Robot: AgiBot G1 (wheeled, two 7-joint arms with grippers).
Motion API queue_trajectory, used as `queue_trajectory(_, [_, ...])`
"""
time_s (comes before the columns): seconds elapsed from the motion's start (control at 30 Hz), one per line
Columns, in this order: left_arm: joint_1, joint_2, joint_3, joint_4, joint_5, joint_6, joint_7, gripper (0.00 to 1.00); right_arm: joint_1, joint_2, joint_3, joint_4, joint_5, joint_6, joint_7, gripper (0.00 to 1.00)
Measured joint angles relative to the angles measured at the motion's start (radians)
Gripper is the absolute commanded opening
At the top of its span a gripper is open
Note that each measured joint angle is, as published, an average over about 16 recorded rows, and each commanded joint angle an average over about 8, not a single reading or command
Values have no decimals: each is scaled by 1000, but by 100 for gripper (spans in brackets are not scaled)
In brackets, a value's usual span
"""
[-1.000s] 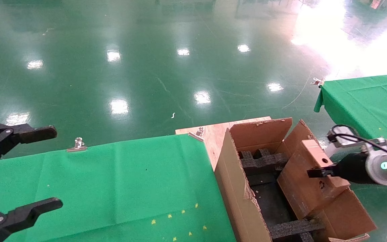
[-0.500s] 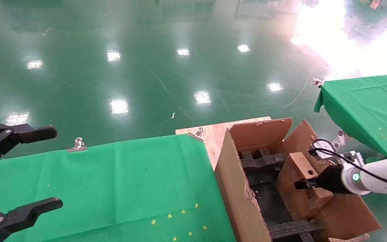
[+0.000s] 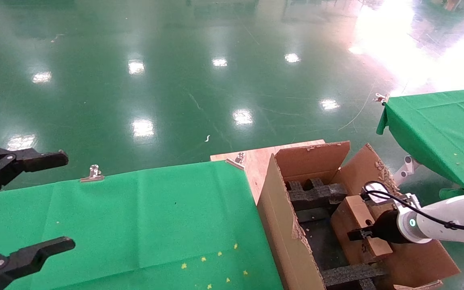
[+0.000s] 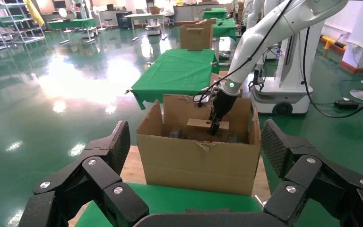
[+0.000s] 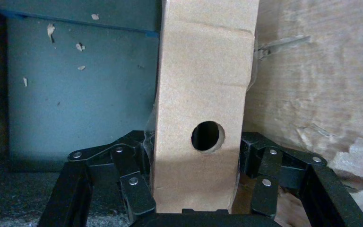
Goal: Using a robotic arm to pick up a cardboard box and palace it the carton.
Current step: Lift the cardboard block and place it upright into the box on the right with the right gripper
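Observation:
The small brown cardboard box (image 3: 356, 207) with a round hole stands on edge inside the open carton (image 3: 281, 225), beside the black foam inserts (image 3: 316, 193). My right gripper (image 3: 363, 234), on the white robotic arm (image 3: 449, 221), is shut on the box from above. In the right wrist view the box (image 5: 203, 90) fills the space between the black fingers (image 5: 132, 184) of the gripper (image 5: 197, 147). My left gripper (image 3: 70, 200) hangs open over the green table at the far left. Its wrist view shows the left gripper (image 4: 196, 142) wide open, facing the carton (image 4: 198, 161) with the box (image 4: 198, 124) in it.
A green-covered table (image 3: 135, 217) with metal clips (image 3: 94, 173) lies left of the carton. A wooden board (image 3: 256, 159) juts out behind it. A second green table (image 3: 437, 121) stands at the right. The carton's right flap (image 3: 417, 262) leans outward under the right arm.
The right arm has carried the box down and toward the carton's middle, from above the right flap to between the carton's walls. The left arm has not moved.

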Motion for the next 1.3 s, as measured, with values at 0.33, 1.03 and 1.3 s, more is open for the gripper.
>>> queue_trajectory(0.33, [0, 0, 0, 0, 0, 0, 0, 100, -4, -8, 1, -12, 10, -2, -12, 100])
queue_trajectory(1.03, [0, 0, 0, 0, 0, 0, 0, 100, 56, 15, 21, 17, 10, -23, -19, 100])
queue_trajectory(1.3, [0, 0, 0, 0, 0, 0, 0, 100, 145, 41, 65, 89, 29, -36, -46, 100])
